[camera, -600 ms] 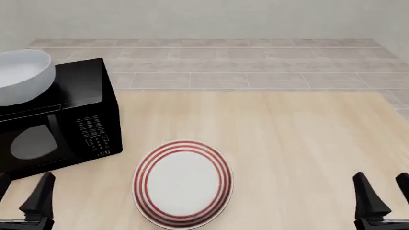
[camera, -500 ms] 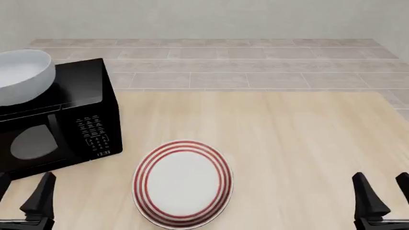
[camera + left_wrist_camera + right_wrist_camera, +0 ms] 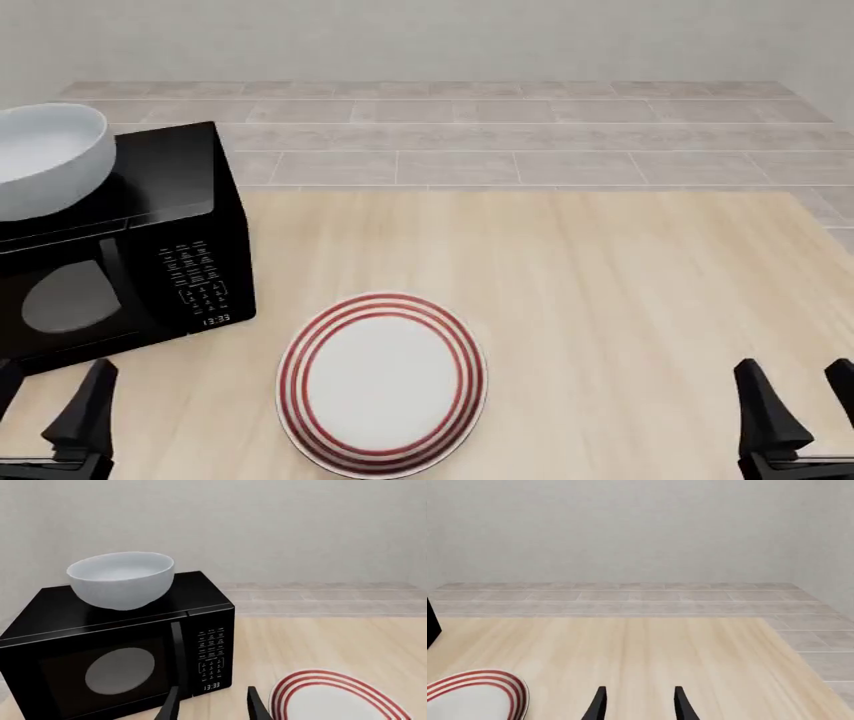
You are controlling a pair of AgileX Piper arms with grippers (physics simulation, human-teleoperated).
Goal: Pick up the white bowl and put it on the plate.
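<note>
The pale wooden table [image 3: 601, 280] carries a glossy black microwave oven [image 3: 127, 250] ahead of the left pincer [image 3: 47, 405]. The flat round red-ringed plate [image 3: 382, 382] lies between the pincers, nearer the left. The plain glossy white bowl [image 3: 47, 160] sits atop the microwave. Both left and right pincer [image 3: 797, 405] stand parted, holding nothing.

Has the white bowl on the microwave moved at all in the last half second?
No. The white bowl sits at the same spot on the microwave.
</note>
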